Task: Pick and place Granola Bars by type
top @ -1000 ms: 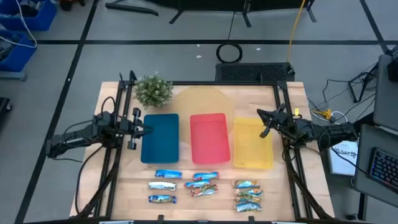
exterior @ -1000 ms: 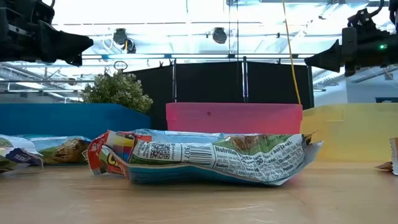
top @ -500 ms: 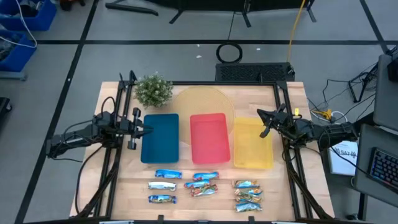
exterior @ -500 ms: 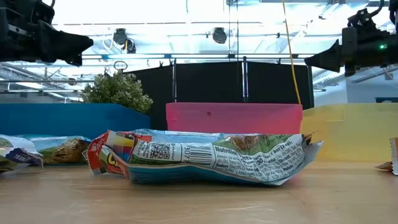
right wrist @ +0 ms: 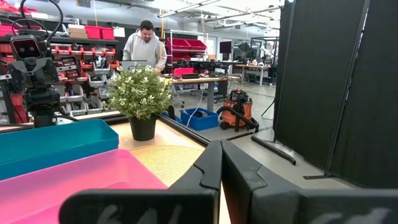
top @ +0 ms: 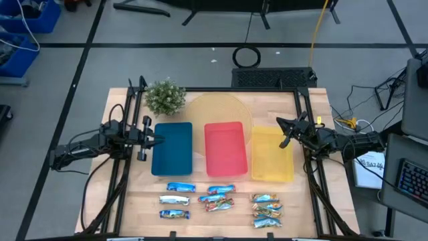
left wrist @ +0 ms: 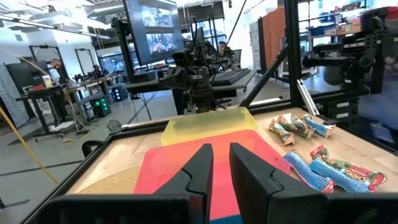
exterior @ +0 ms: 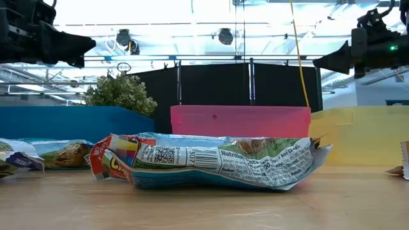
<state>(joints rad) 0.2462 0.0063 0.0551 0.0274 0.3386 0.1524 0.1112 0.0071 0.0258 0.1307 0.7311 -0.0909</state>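
Note:
Several granola bars lie flat in three clusters near the table's near edge: blue-and-white ones, red-marked ones and green-tan ones. One bar fills the low view. My left gripper hovers at the blue tray's left edge, well above the table; a narrow gap shows between its fingers. My right gripper hangs over the yellow tray's far right part, shut. Both are far from the bars.
The red tray sits between the blue and yellow ones. A potted plant and a round woven mat stand at the far side. Bare wood lies between trays and bars. A person stands in the room beyond.

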